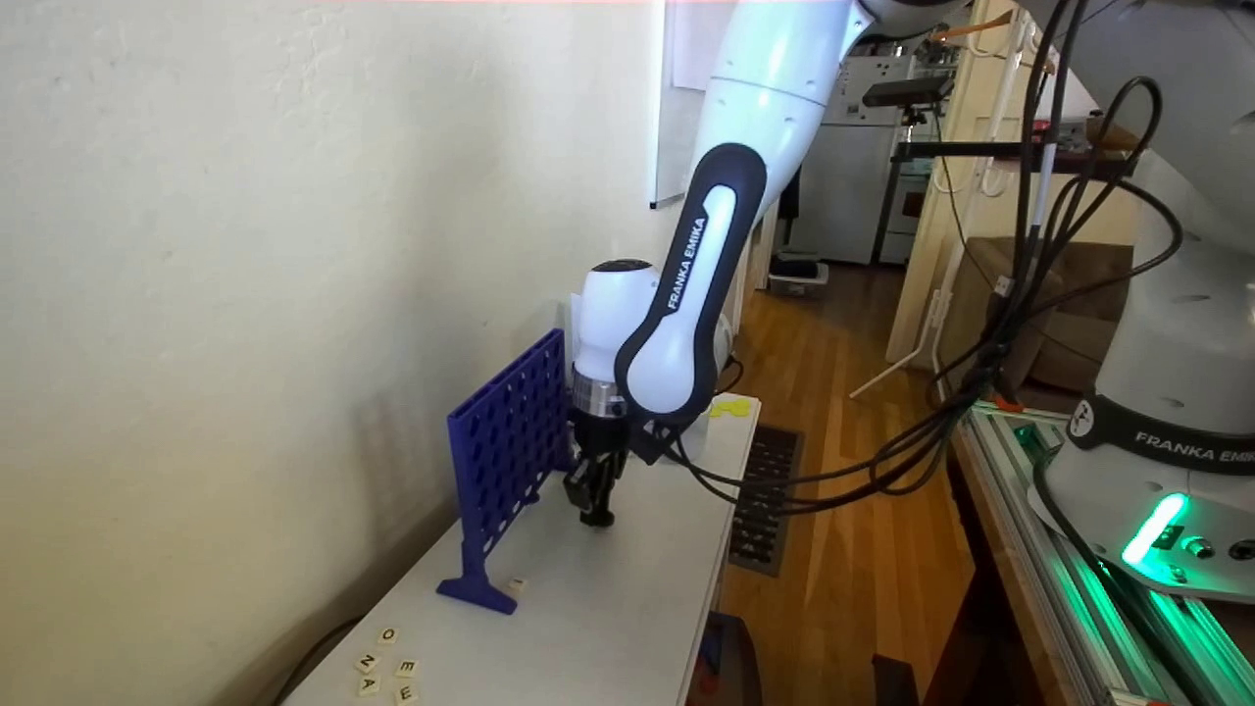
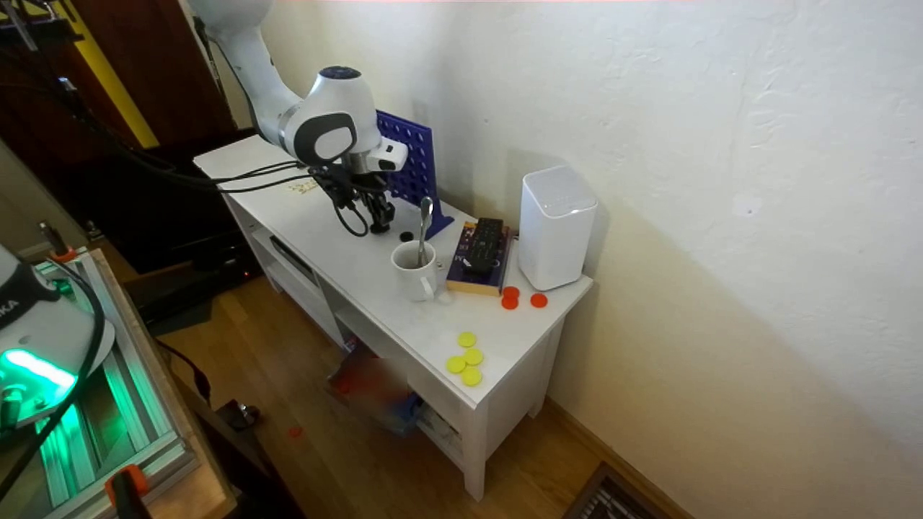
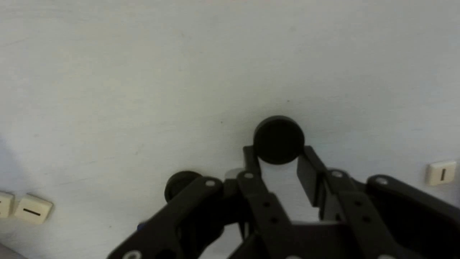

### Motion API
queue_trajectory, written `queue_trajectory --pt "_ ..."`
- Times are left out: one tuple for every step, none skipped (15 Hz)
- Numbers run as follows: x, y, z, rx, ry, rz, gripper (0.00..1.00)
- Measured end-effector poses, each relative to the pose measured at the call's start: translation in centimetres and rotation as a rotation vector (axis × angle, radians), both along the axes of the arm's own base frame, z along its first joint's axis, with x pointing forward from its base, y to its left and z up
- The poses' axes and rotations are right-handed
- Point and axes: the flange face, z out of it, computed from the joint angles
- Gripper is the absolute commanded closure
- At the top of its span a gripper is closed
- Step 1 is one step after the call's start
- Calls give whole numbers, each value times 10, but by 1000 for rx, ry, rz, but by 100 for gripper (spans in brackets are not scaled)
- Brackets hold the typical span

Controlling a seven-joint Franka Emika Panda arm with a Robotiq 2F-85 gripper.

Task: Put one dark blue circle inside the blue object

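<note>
In the wrist view, the gripper (image 3: pixel 279 150) has its two fingers clenched on a dark disc (image 3: pixel 279 139), w/ one fingertip at each side of its edge; whether this disc touches the white table (image 3: pixel 143 90) or is slightly above it, I cannot tell. A 2nd dark disc (image 3: pixel 179 184) lies on the table near it, partly covered by the gripper in this view. The blue Connect Four rack (image 1: pixel 510 431), w/ rows of round holes, stands upright on its feet betw. the wall (image 1: pixel 245 245) & the gripper; the grasped disc is low down, beside the rack. In an exterior view, a white mug (image 2: pixel 412 280) w/ a metal spoon (image 2: pixel 424 238) inside is nr one end of the rack. Next to the mug lies a book (image 2: pixel 472 287) w/ a black remote control (image 2: pixel 486 241) on top, & just beside the book stands a white box-shaped device (image 2: pixel 557 241). Also on the table are 3 red discs (image 2: pixel 510 303) & 4 yellow discs (image 2: pixel 472 376). Some letter tiles (image 1: pixel 369 684) lie past the rack's opposite end.
</note>
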Motion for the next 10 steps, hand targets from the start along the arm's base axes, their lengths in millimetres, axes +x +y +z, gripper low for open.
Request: queue_trajectory --pt "-5 3 10 9 -31 -1 92" --pt "-11 6 21 23 -73 -2 92" --pt "-18 10 36 40 -125 -1 92" --pt "-25 14 51 56 -177 2 92" --pt "-34 16 67 71 -227 3 92" --pt "-44 18 84 87 -278 1 92" --pt "-54 18 100 100 -326 1 92" --pt "-65 17 114 107 -366 1 92" --pt "-77 15 128 112 -402 3 92" --pt "-89 14 141 119 -443 6 92"
